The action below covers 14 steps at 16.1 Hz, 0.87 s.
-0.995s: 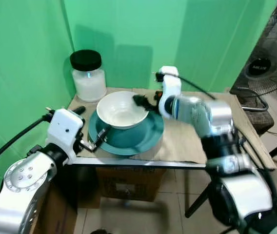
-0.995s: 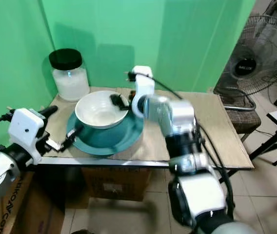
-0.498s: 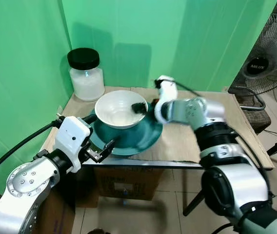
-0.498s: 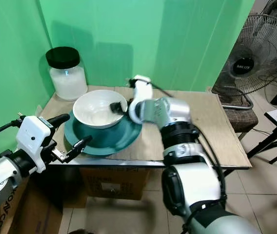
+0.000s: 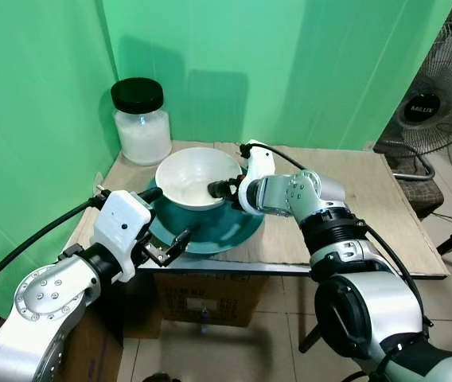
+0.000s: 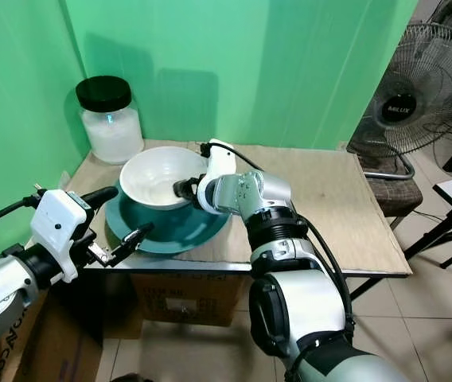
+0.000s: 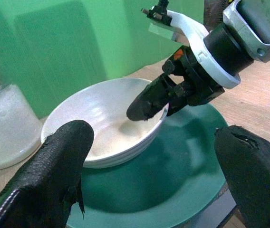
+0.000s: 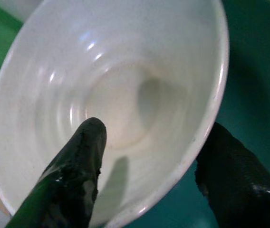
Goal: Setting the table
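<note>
at the far left your left claw (image 5: 165,243) hangs off the desk's (image 5: 369,207) front edge, its 2 fingers spread apart with nothing between them, just short of the teal plate (image 5: 234,227). behind it, in the back corner, stands a glass jar (image 5: 142,123) of white contents with a black lid. the white bowl (image 5: 190,177) sits on the teal plate near the desk's left end. your right claw (image 5: 220,189) straddles the bowl's right rim, 1 finger inside, 1 outside against the wall, not yet pinching it. a fan (image 5: 437,103) stands off to the right.
</note>
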### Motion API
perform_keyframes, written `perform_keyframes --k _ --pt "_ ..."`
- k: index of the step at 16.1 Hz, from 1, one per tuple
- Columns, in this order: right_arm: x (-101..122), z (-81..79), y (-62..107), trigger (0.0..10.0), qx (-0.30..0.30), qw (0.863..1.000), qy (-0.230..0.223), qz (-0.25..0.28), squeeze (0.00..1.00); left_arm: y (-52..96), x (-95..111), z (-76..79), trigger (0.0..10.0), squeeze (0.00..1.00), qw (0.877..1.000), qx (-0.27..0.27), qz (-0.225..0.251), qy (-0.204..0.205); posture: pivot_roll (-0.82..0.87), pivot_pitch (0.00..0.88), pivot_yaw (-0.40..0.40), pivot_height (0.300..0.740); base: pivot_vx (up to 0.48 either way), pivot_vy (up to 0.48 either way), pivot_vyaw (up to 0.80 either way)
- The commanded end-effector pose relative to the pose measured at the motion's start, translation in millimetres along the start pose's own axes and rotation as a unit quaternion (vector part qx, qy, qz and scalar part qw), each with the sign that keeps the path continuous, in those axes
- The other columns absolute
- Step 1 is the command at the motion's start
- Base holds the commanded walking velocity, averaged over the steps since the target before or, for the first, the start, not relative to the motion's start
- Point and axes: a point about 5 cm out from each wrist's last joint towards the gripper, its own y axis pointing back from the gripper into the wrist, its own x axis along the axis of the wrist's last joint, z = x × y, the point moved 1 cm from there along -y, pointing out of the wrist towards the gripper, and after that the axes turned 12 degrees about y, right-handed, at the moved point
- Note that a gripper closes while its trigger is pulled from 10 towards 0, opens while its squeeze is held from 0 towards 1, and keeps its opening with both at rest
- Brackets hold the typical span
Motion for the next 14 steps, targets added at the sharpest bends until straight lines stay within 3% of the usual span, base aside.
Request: perform_keyframes --k 1,6,14 --pt "7 -2.4 1.7 0.0 0.004 1.0 -0.011 0.008 0.0 -1.8 3 2.9 10.0 0.0 1.0 -0.013 0.001 -0.004 0.01 0.018 -0.046 0.74 0.0 0.0 0.0" --pt "2 -3.5 -1.2 0.0 0.018 0.998 -0.067 -0.002 0.0 -2.7 3 4.0 10.0 0.0 1.0 -0.018 0.0 -0.004 0.01 0.016 -0.045 0.74 0.0 0.0 0.0" --pt "-4 -3.4 -5.1 0.0 0.01 0.997 -0.08 -0.003 0.0 -4.4 2 4.9 10.0 0.0 1.0 -0.025 -0.005 -0.012 0.01 0.0 -0.037 0.74 0.0 0.0 0.0"
